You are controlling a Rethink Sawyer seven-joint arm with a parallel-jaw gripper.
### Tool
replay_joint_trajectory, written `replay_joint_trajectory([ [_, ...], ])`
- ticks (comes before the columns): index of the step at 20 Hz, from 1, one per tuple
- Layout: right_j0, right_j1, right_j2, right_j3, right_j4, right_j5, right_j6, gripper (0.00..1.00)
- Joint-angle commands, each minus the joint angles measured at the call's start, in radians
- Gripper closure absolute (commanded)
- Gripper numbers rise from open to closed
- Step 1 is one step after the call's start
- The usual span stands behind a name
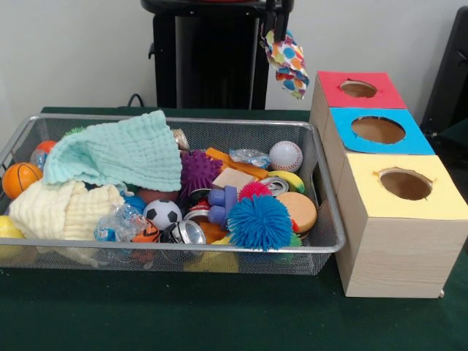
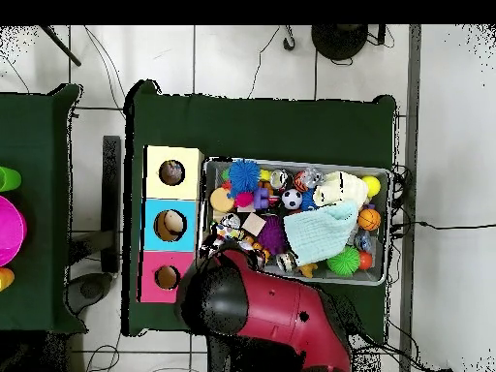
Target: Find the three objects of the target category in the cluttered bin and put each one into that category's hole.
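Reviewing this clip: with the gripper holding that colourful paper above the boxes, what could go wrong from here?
The patterned crumpled paper sticks out stiffly from the gripper, off to the side of the red box's hole; it might catch on the rim instead of dropping in. The green cloth and cream cloth cover part of the bin, possibly hiding items.

I can read no writing, label, brand or number on anything here, neither in the wire bin nor on the boxes
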Motion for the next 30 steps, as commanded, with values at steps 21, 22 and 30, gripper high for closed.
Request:
replay_joint_trajectory([
  [21, 0.154, 0.088, -0.075, -0.185, 0.17, 0.113, 0.324, 1.0],
  [22, 0.16, 0.103, -0.076, -0.199, 0.174, 0.108, 0.33, 1.0],
  [30, 0.168, 0.185, -0.067, -0.248, 0.204, 0.036, 0.342, 1.0],
])
